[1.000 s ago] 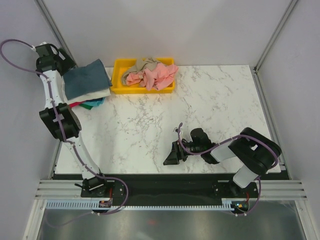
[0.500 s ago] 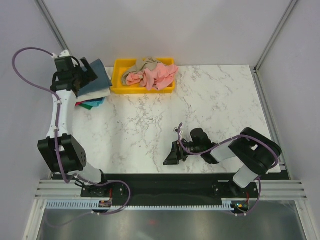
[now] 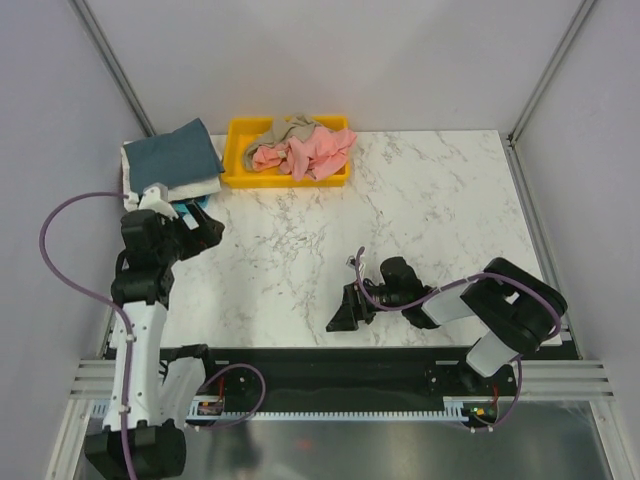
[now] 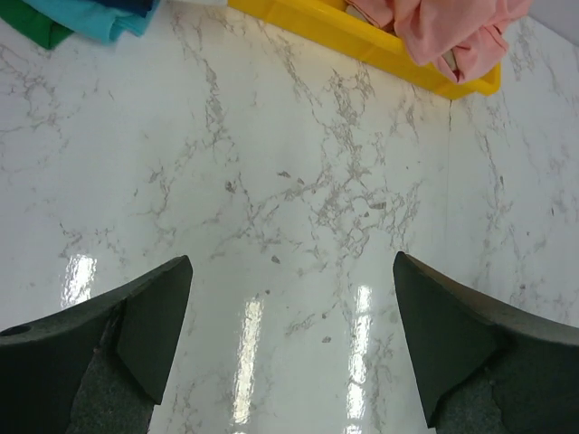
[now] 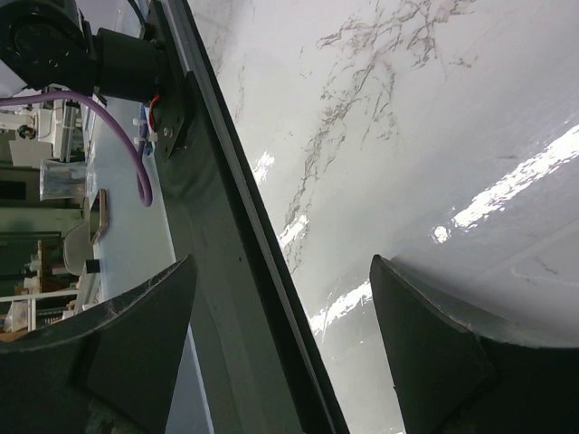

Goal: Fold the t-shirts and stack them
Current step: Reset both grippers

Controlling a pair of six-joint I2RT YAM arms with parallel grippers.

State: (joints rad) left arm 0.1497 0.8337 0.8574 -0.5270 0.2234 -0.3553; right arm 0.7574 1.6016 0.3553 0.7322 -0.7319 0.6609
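Observation:
A stack of folded t-shirts stands at the table's back left, a dark slate-blue shirt on top, white and teal edges below. The teal and green edges show at the top left of the left wrist view. Loose salmon-pink and tan shirts lie in the yellow bin; the pink shirt shows in the left wrist view. My left gripper is open and empty over bare marble in front of the stack. My right gripper is open and empty, resting low at the table's near edge.
The yellow bin's front wall runs across the top of the left wrist view. The marble table is bounded by grey walls at the back and sides. The black front rail crosses the right wrist view.
My left arm has pulled back from the stack toward the near left, leaving the slate-blue shirt on top. The right arm has not moved.

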